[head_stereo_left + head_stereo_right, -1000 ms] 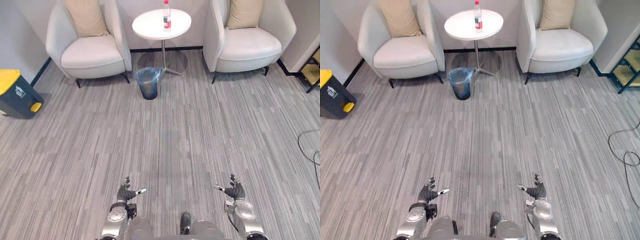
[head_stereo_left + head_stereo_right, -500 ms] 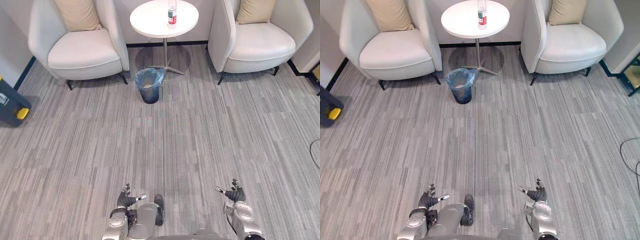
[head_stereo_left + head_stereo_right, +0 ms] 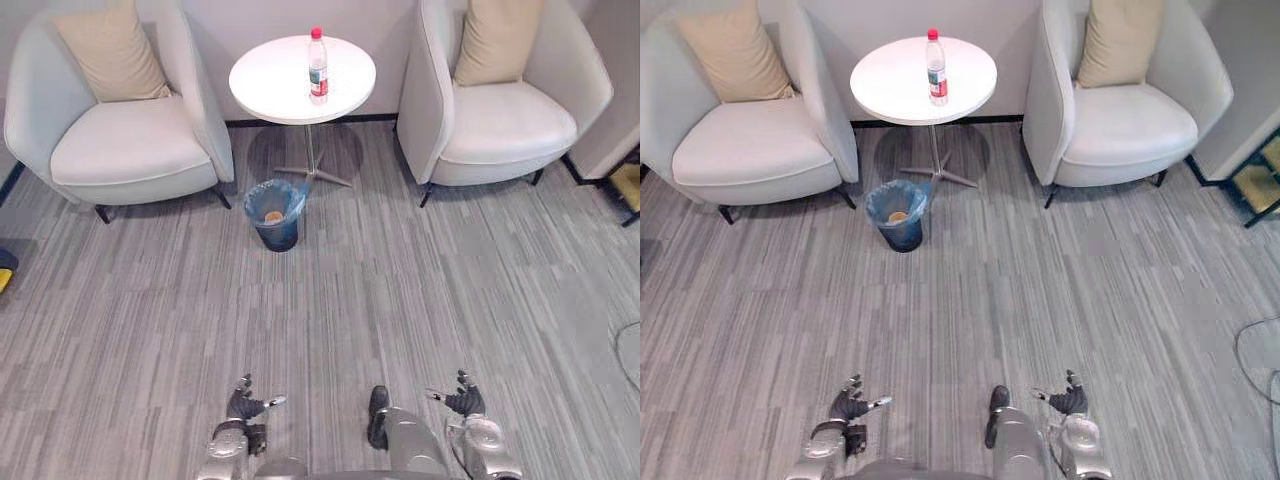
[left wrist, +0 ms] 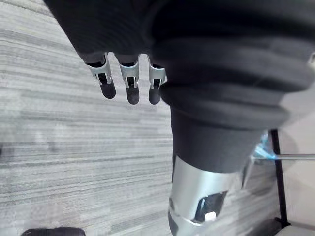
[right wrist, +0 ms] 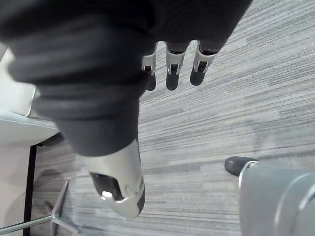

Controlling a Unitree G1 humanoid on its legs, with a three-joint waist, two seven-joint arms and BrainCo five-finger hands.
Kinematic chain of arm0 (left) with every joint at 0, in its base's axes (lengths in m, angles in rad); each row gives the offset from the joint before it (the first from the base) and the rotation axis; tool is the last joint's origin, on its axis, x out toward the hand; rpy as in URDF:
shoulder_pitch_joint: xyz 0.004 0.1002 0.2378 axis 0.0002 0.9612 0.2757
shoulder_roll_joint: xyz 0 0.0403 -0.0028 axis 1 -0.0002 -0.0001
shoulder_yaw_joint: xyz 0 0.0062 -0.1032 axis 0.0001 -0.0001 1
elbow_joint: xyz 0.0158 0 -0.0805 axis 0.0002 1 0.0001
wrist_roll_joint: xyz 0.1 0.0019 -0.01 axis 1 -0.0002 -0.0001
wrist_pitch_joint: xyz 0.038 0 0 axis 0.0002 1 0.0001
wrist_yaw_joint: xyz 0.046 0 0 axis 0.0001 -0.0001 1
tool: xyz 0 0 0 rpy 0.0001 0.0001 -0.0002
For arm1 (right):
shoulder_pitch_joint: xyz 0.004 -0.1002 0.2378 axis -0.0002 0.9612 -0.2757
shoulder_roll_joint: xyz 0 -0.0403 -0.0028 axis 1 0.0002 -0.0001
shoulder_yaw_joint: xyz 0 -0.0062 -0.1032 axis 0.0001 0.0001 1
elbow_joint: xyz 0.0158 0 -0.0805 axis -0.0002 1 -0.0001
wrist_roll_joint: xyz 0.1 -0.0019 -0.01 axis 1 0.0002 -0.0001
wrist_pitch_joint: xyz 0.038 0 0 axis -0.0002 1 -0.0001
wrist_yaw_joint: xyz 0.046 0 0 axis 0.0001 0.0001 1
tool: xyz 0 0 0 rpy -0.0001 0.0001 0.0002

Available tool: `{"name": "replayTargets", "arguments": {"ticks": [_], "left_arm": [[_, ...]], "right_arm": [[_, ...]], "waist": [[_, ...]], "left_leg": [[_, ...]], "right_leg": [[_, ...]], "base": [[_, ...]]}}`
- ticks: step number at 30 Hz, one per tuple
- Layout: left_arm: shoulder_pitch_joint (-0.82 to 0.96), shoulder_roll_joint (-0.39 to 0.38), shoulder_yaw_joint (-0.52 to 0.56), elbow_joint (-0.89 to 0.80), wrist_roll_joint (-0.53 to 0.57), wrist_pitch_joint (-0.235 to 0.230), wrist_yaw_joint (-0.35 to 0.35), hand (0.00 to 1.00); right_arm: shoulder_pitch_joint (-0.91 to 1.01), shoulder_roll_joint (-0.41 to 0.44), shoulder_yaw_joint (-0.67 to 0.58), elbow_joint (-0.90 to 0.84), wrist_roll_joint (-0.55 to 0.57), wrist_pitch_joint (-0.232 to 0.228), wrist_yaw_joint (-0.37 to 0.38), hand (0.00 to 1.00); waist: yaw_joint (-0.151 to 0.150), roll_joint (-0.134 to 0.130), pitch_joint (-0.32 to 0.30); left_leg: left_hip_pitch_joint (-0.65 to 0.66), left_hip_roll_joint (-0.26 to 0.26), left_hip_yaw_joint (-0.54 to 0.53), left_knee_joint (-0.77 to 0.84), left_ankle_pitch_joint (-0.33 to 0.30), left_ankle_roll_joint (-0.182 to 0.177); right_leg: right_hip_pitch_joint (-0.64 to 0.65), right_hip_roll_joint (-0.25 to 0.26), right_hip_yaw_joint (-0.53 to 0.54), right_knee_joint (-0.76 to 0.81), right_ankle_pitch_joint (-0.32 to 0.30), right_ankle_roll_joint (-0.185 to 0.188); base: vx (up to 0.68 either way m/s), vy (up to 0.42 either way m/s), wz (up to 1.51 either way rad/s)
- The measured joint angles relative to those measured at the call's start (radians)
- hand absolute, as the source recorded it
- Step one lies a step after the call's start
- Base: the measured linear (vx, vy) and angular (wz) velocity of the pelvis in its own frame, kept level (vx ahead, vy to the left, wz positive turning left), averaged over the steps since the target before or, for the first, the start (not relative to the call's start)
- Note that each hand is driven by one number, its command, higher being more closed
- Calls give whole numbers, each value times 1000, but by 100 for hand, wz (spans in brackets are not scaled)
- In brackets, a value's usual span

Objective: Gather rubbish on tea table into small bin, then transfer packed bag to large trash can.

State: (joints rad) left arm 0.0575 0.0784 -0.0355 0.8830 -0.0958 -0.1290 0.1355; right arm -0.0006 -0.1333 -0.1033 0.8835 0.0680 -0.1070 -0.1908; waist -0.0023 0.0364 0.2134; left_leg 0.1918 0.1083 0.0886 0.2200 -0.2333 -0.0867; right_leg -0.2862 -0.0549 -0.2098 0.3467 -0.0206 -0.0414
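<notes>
A clear plastic bottle (image 3: 318, 66) with a red cap and red label stands upright on the round white tea table (image 3: 275, 85) at the far end of the room. Below the table's front edge sits a small bin (image 3: 273, 213) lined with a blue bag, something orange lying inside. My left hand (image 3: 243, 405) hangs low at the bottom left, fingers relaxed, holding nothing. My right hand (image 3: 463, 403) hangs at the bottom right, likewise open and empty. Both are far from the table. Over grey carpet the wrist views show the left fingers (image 4: 128, 83) and the right fingers (image 5: 171, 73).
Two white armchairs flank the table, the left one (image 3: 120, 150) and the right one (image 3: 500, 120), each with a beige cushion. Grey striped carpet (image 3: 400, 300) stretches between me and the bin.
The camera has moved forward and to the right: table, bin and chairs sit nearer and shifted left, and the yellow-lidded can has almost left the picture. Both hands hang as before.
</notes>
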Motion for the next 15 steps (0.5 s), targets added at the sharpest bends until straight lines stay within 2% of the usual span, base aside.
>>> {"name": "replayTargets", "arguments": {"ticks": [1, 2, 3, 4, 5, 6, 7, 8, 10, 11, 12, 13, 14, 15], "left_arm": [[-4, -13, 2, 1, 3, 0, 0, 0], [-4, -22, 9, 1, 5, 0, 0, 0], [-1, -25, 8, 0, 6, 0, -1, 0], [2, -27, 8, -4, 7, 0, -2, 0], [3, -26, 8, -10, 7, 0, -1, 0], [0, -26, 9, -13, 7, 0, -2, 0], [0, -26, 14, -16, 7, 0, -1, 0], [2, -27, 24, -16, 7, 0, -1, 0], [-1, -26, 39, -19, 6, 0, 0, 0], [1, -28, 39, -22, 7, 0, 0, 0], [4, -33, 39, -25, 7, 0, 0, 0], [5, -36, 39, -25, 7, 0, 0, 0], [13, -34, 40, -22, 7, 0, 0, 0], [20, -33, 40, -21, 7, 0, 0, 0]], "right_arm": [[3, 5, -1, 0, 1, -2, 0, 0], [16, 10, 5, -3, 1, -2, -1, 0], [24, 13, 10, -7, 3, -4, -1, 0], [31, 15, 11, -7, 5, -4, -2, 0], [34, 20, 17, -7, 14, -5, -3, 0], [31, 19, 19, -7, 17, -5, -3, 0], [18, 18, 18, -7, 23, -5, -4, 0], [10, 18, 15, -7, 25, -5, -4, 0], [8, 22, -7, -7, 36, -5, -7, 0], [9, 18, -17, -7, 39, -5, -8, 0], [10, 9, -22, -6, 39, -5, -10, 0], [9, 5, -22, -6, 39, -5, -11, 0], [9, -1, -18, -5, 40, -4, -11, 0], [10, 10, -3, -5, 39, -3, -10, 0]], "waist": [[-13, 8, 1], [-10, 11, 2], [-6, 13, 5], [-3, 14, 6], [20, 10, 6], [21, 4, 10], [22, 9, 13], [24, 1, 20], [44, 5, 24], [47, -1, 26], [47, 11, 22], [50, 24, 23], [59, 39, 22], [73, 17, 12]], "left_leg": [[-81, 37, -32, 212, 25, -40], [-153, 67, -44, 404, 97, -61], [-205, 100, -46, 564, 104, -62], [-244, 124, -35, 668, 91, -41], [-335, 152, 3, 785, 67, -2], [-374, 150, 10, 788, 61, 4], [-435, 139, 29, 742, 36, 9], [-461, 122, 41, 667, 28, 17], [-489, 64, 69, 452, 28, 18], [-485, 14, 77, 280, 44, 6], [-473, -20, 80, 97, 95, -7], [-462, -25, 80, 23, 126, -7], [-446, -24, 77, -28, 232, 39], [-440, -53, 83, -6, 263, 104]], "right_leg": [[70, 25, -32, -55, -17, -20], [153, 53, -39, -116, -23, -28], [223, 72, -41, -167, -27, -38], [273, 87, -42, -200, -31, -46], [350, 103, -29, -247, -57, -72], [371, 105, -25, -259, -60, -74], [396, 101, -17, -271, -68, -68], [408, 95, -8, -277, -67, -54], [442, 68, 14, -283, -86, -28], [459, 43, 24, -286, -104, -8], [479, 32, 29, -298, -123, 15], [490, 35, 34, -300, -135, 26], [506, 41, 55, -293, -167, 44], [519, 15, 79, -286, -200, 69]], "base": [[582, -391, 30], [558, -345, 34], [439, -245, 11], [396, -191, -10], [297, -136, -17], [268, -86, -25], [255, -26, -21], [314, 26, -32], [312, 97, -29], [379, 163, -18], [386, 181, -15], [411, 225, -21], [517, 274, -38], [519, 253, -38]]}}
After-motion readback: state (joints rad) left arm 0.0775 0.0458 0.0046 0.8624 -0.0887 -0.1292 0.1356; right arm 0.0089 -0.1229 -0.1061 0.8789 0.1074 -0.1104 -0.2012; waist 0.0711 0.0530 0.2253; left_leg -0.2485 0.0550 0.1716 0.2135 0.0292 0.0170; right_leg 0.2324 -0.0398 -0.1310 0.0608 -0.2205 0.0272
